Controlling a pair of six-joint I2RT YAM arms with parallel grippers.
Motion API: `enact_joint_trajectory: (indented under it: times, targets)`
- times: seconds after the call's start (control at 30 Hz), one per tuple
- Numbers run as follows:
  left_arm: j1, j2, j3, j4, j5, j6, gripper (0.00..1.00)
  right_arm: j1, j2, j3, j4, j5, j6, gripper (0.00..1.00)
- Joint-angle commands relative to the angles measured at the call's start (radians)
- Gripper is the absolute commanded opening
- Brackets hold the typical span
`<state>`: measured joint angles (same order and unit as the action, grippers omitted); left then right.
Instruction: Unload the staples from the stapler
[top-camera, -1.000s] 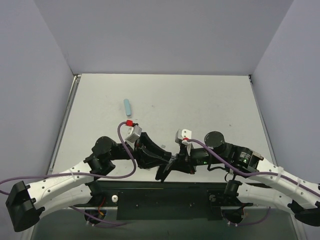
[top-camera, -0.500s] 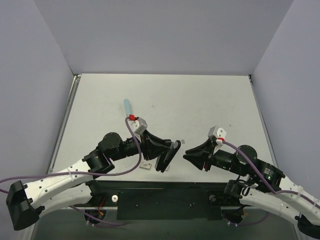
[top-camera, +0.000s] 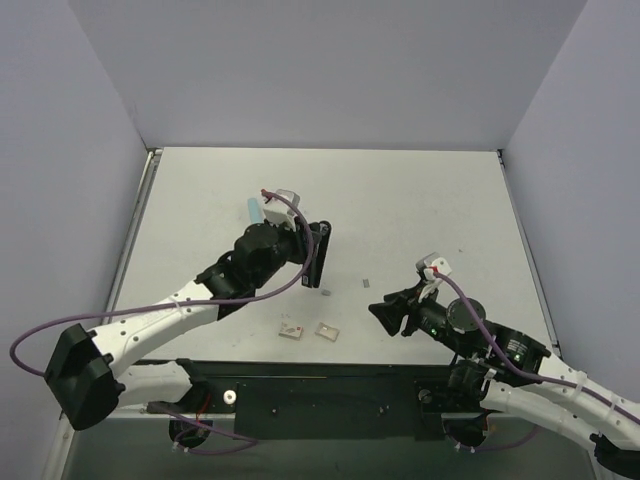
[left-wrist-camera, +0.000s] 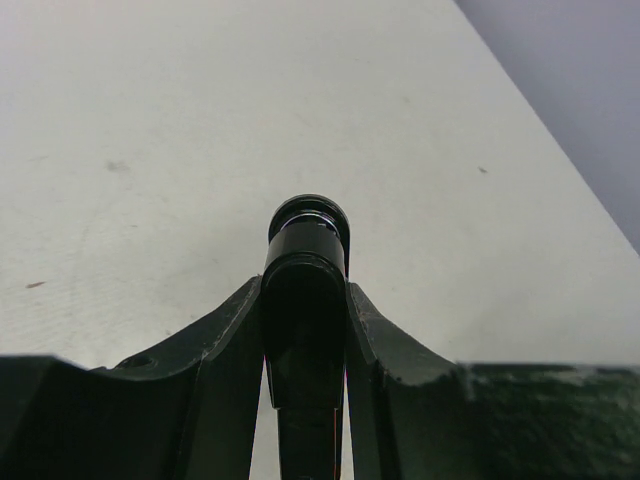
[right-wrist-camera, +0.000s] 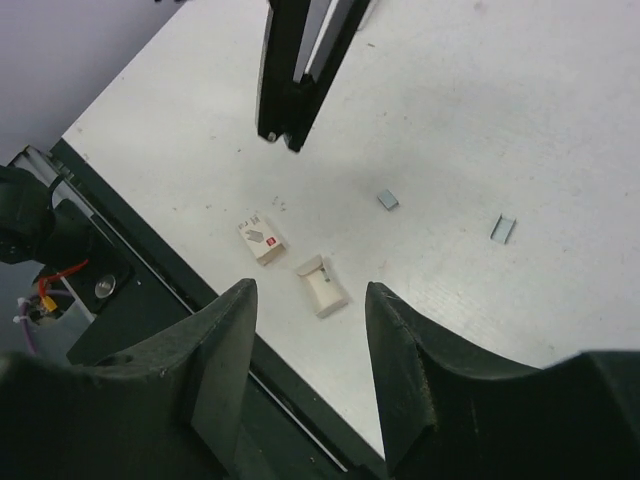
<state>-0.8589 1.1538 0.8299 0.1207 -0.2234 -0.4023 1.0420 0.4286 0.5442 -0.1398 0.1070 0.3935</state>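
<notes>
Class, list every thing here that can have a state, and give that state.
stapler: held on end by left claw
left claw: shut on stapler
right claw: open, empty
two small pale boxes: lying on table
small grey metal bits: loose on table
pale blue bar: lying on table

Top camera: high, behind the arms (top-camera: 150, 325), looking down on whole surface (top-camera: 420, 200). Left wrist: tight on stapler (left-wrist-camera: 305, 300), facing out across surface. Right wrist: farther back, angled down at near edge; shares stapler, two boxes (right-wrist-camera: 262, 238) with top.
</notes>
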Motion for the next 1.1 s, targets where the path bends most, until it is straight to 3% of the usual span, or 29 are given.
enact_joint_trajectory:
  times: [0.0, 0.3, 0.63, 1.07]
  targets:
    - [0.098, 0.094, 0.122, 0.065, -0.134, -0.024, 0.0, 0.004, 0.027, -0.036, 0.017, 0.069, 0.122, 0.43]
    - [0.208, 0.363, 0.359, 0.002, -0.163, 0.006, 0.0, 0.004, -0.033, -0.127, 0.051, 0.066, 0.189, 0.45]
    - [0.34, 0.717, 0.693, -0.21, -0.105, 0.008, 0.0, 0.003, -0.025, -0.151, 0.062, 0.072, 0.199, 0.5]
    - [0.425, 1.032, 1.069, -0.417, -0.086, 0.008, 0.0, -0.034, -0.037, -0.187, 0.066, 0.056, 0.176, 0.57]
